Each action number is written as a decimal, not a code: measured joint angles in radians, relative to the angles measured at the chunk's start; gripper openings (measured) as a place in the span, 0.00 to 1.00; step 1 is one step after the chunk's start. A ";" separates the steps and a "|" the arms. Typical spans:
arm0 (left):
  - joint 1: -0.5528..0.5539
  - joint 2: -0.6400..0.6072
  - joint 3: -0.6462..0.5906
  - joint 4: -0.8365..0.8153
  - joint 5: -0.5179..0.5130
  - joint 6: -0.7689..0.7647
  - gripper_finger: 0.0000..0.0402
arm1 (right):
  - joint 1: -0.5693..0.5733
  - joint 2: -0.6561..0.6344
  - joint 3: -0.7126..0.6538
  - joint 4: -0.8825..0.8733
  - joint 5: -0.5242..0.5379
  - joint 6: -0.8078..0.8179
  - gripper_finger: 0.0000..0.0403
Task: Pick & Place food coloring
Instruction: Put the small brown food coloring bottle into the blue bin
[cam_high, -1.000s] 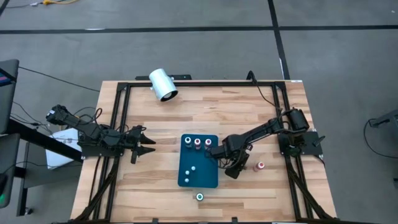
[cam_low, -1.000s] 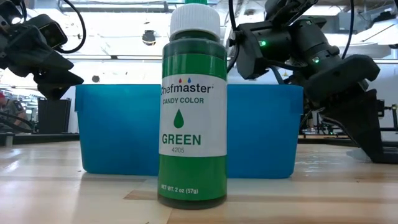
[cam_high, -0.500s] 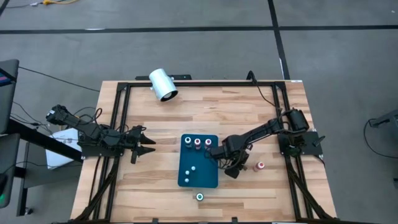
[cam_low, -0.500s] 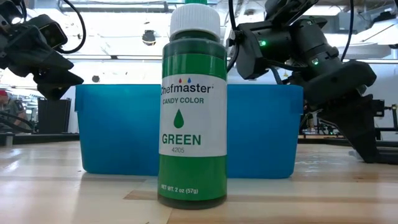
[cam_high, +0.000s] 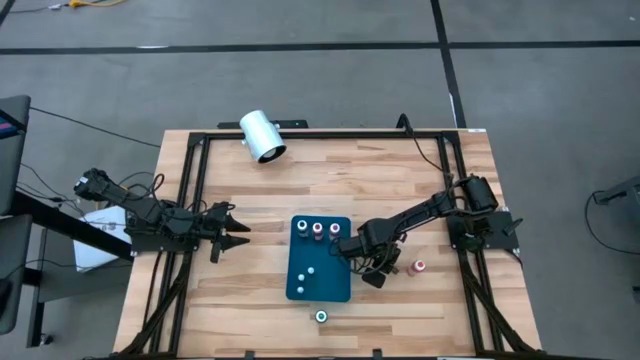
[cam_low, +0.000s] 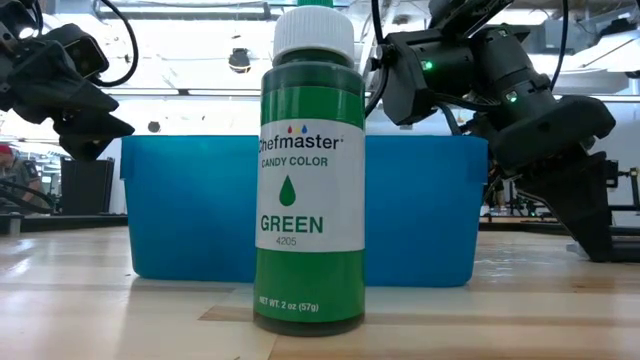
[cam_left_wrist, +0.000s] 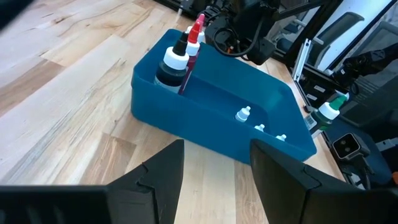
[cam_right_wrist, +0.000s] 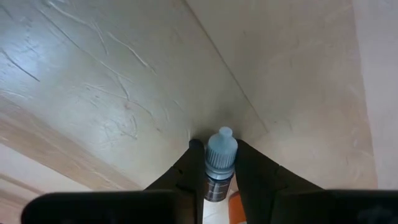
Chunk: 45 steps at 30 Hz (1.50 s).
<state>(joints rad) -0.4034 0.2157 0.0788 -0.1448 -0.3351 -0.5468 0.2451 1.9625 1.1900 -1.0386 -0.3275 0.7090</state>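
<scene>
So the right gripper (cam_high: 375, 272) is down low over the wooden slat table (cam_high: 250, 190), just off the right edge of the dark blue rectangular plastic bin (cam_high: 320, 275), and its wrist camera shows the two dark fingers (cam_right_wrist: 186, 168) pinched snug on a tiny dark-bodied bottle with a pale blue-grey cap (cam_right_wrist: 220, 158), standing upright between them. Looks like the grab step to me: bottle clamped, not yet lifted as far as I can tell. The rest of the food coloring is scattered about: three upright bottles sit in a row at the far end of the bin (cam_high: 318, 229), three little white-capped ones stand on the bin floor (cam_high: 304, 281), a green Chefmaster bottle with a white cap (cam_low: 311, 170) stands on the table in front of the bin, and a small red-topped bottle (cam_high: 420, 267) sits on the table just right of the working gripper. The left gripper (cam_high: 235, 234) waits well off to the left of the bin, fingers spread apart around nothing. Next move, I'd guess: lift straight up without tipping the bottle, swing left over the bin wall, then let go inside, clear of the bottles already standing there.
</scene>
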 joint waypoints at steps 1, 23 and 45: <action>0.000 0.000 0.000 0.000 0.000 0.000 0.43 | 0.000 0.000 0.000 0.000 0.000 0.001 0.15; 0.000 0.000 -0.001 0.007 -0.002 0.000 0.43 | -0.040 -0.295 -0.001 0.007 0.088 0.087 0.15; 0.000 0.000 -0.001 0.121 -0.004 -0.052 0.43 | -0.001 -0.478 -0.001 0.668 0.294 -0.092 0.15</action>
<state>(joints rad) -0.4031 0.2157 0.0780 -0.0242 -0.3386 -0.5991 0.2441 1.4849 1.1893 -0.3704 -0.0335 0.6166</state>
